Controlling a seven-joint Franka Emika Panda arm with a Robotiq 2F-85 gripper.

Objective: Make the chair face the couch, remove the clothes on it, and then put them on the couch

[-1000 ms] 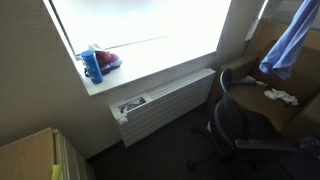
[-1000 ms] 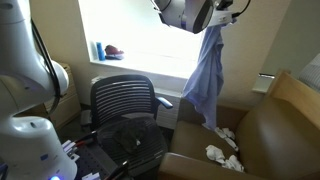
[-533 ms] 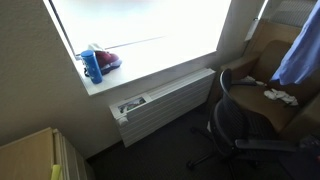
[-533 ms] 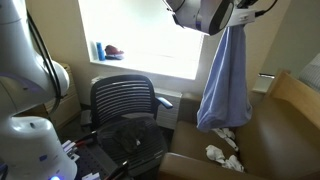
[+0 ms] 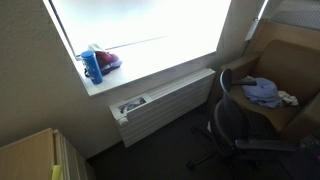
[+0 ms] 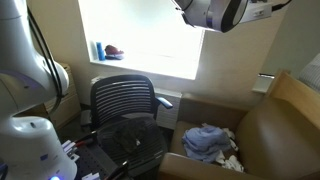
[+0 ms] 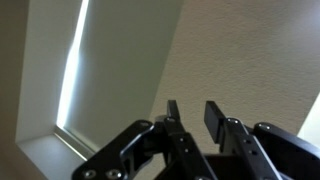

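Sunlit window wall is glowing; the office chair (image 6: pixel 120 100) is standing bare, the clothes (image 6: pixel 207 141) are lying crumpled on the couch (image 6: pixel 285 125) seat where the task wants them, so the end effector (image 7: pixel 192 108) is hanging overhead, parted and empty.

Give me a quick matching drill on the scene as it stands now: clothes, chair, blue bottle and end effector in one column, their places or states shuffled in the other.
Things:
1. clothes
2. chair
3. blue bottle
4. end effector

Places or states:
A. standing on the windowsill
B. up high, nothing between its fingers
C. heaped on the seat of the couch
D. on the floor by the window, no garment on it

Pairs: 1-C, 2-D, 3-A, 4-B
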